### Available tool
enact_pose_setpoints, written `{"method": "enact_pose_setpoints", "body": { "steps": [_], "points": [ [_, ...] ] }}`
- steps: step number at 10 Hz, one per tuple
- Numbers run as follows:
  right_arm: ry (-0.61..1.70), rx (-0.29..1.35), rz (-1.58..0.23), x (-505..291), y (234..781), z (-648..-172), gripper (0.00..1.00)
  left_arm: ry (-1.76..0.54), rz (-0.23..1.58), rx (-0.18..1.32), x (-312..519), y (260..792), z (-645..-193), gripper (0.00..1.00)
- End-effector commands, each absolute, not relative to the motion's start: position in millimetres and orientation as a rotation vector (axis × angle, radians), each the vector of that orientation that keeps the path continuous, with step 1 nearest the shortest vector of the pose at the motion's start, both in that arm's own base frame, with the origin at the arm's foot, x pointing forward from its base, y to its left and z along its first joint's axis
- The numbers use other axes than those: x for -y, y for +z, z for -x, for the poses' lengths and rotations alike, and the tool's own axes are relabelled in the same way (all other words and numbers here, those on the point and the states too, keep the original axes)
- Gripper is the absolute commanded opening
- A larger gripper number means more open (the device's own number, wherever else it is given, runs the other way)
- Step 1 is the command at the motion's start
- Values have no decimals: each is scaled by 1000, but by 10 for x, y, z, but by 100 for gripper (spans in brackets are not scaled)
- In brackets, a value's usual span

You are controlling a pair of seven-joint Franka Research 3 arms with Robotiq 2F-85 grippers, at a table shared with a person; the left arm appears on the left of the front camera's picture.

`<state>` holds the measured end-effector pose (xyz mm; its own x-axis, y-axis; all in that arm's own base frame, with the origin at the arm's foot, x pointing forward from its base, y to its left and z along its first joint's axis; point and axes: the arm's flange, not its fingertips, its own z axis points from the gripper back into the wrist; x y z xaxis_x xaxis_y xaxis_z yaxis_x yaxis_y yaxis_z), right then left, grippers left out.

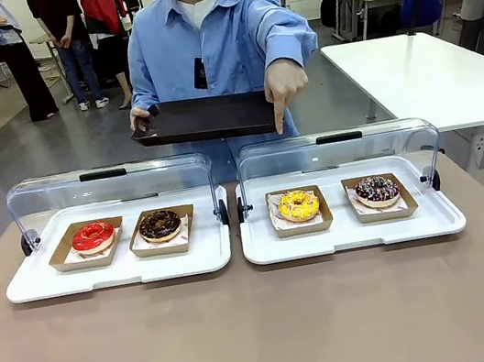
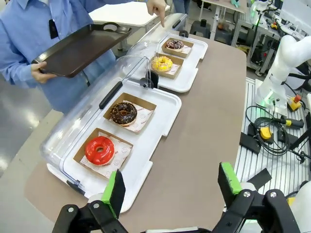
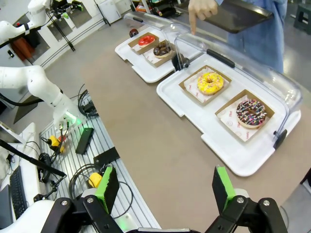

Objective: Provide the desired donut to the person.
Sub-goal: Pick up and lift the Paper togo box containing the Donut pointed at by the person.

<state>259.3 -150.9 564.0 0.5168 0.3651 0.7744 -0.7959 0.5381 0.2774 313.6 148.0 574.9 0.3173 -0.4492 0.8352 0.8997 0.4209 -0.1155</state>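
On the robot's side of the trays [image 1: 127, 270], left gripper [image 2: 171, 187] and right gripper [image 3: 164, 187] stand wide apart, empty, raised, angled downward.

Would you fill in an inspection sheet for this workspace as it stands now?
Surface: brown table, carrying two white trays with clear lids raised.
Job's things: red donut and chocolate donut in the left tray; yellow donut and sprinkled donut in the right tray, in cardboard boats. The person's pointing hand aims down roughly over the yellow donut; the other hand holds a black tray.
Clutter: nothing seen.
Grippers: left gripper and right gripper open, empty, clear of the trays.
Cables: loose cables on the slatted platform beside the table.
Surroundings: white table and bystanders behind.
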Motion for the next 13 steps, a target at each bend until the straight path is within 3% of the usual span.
{"method": "enact_pose_setpoints", "body": {
  "steps": [1, 3, 6, 9, 13],
  "points": [
    [854, 600, -598, 1288, 5790, -2657, 100, -958, 673, 815, -1485, 5755, -3127, 100],
    [907, 435, -484, 826, 6051, -2901, 100, -958, 673, 815, -1485, 5755, -3127, 100],
    [989, 311, -387, -130, 6270, -3294, 100, -958, 673, 815, -1485, 5755, -3127, 100],
    [1117, 157, -276, -1119, 5847, -3427, 100, -958, 673, 815, -1485, 5755, -3127, 100],
    [1211, 86, -230, -1727, 5321, -3385, 100, -958, 673, 815, -1485, 5755, -3127, 100]
  ]
}}
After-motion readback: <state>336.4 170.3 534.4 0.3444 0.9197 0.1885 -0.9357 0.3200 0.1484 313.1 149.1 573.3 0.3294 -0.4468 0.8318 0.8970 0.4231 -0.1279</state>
